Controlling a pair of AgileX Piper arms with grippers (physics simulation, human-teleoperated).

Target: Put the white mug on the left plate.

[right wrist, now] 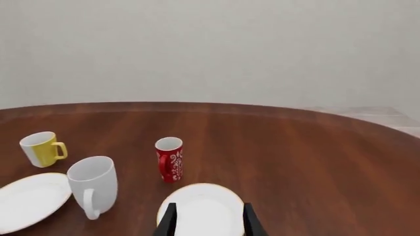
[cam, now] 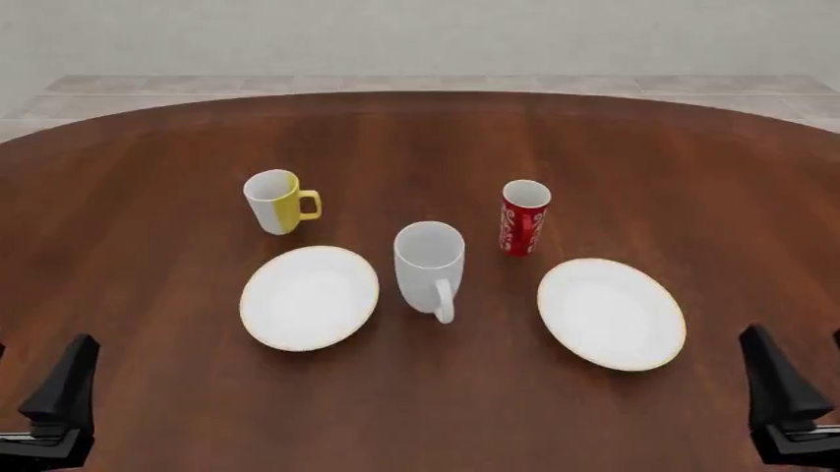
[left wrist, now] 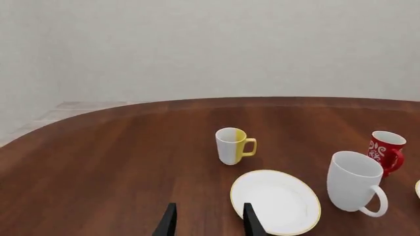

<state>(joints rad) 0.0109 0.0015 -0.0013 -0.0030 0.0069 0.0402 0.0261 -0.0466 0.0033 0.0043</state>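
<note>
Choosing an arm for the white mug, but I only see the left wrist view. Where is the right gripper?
Observer: Open, the right gripper hangs over the table's near right edge, far from the white mug.
Operator: Anything between them?
Observer: A second plate, bare, lies right of the mug.
Operator: Mug touching the left plate?
Observer: No; the front view shows wood between them.

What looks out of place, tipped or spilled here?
Nothing stands out. The white mug, yellow-and-white mug and red cup stand upright on the table; both plates lie flat and bare.
</note>
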